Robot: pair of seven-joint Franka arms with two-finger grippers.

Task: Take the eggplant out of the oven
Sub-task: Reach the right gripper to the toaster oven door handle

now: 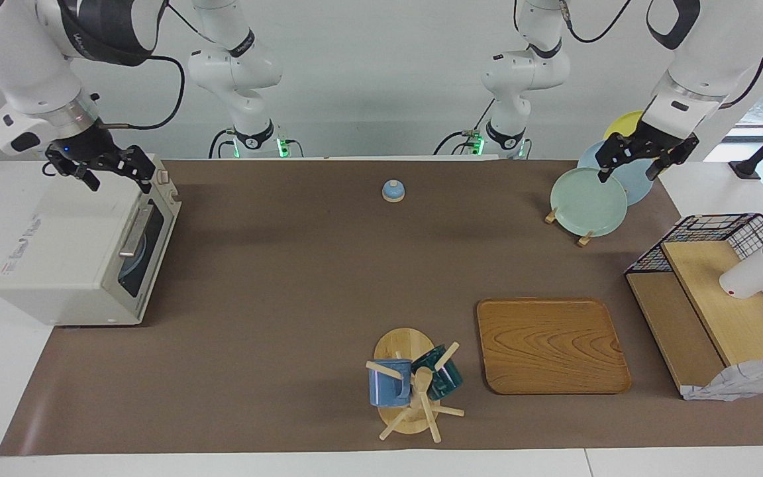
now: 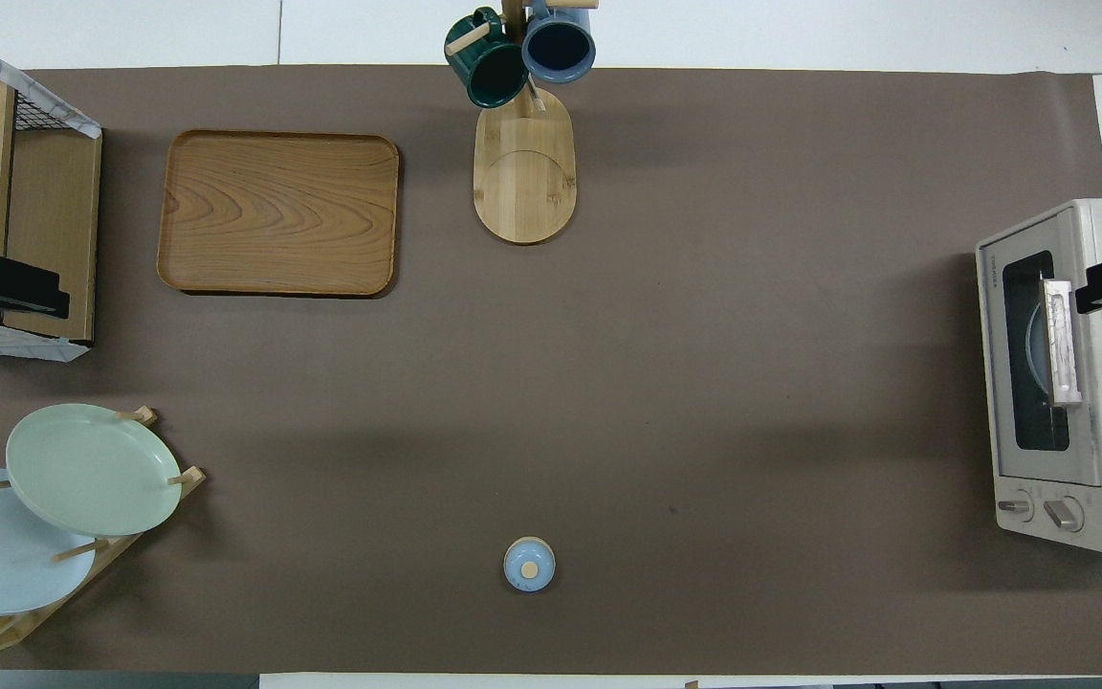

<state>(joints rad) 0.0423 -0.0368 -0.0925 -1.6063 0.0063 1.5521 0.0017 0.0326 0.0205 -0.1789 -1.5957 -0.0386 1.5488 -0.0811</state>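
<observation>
Oven: sat at left of the facing view, at the right arm's end of the table; door shut, bar handle across the dark glass.
Eggplant: not visible; judged to be inside the oven, but only a pale curved shape showed through the glass. Long axis could not be told.
Right gripper: hung over the oven's top corner nearest the robots, just above the door edge, upper left of the facing view. Fingers spread, holding nothing, touching nothing that could be seen.
Left gripper: over the plate rack, upper right of the facing view. Fingers spread, empty; waiting.
Nearer arm: the right, by far.
Key relation: handle lay below the right gripper, lower in frame; door must open first.
</observation>
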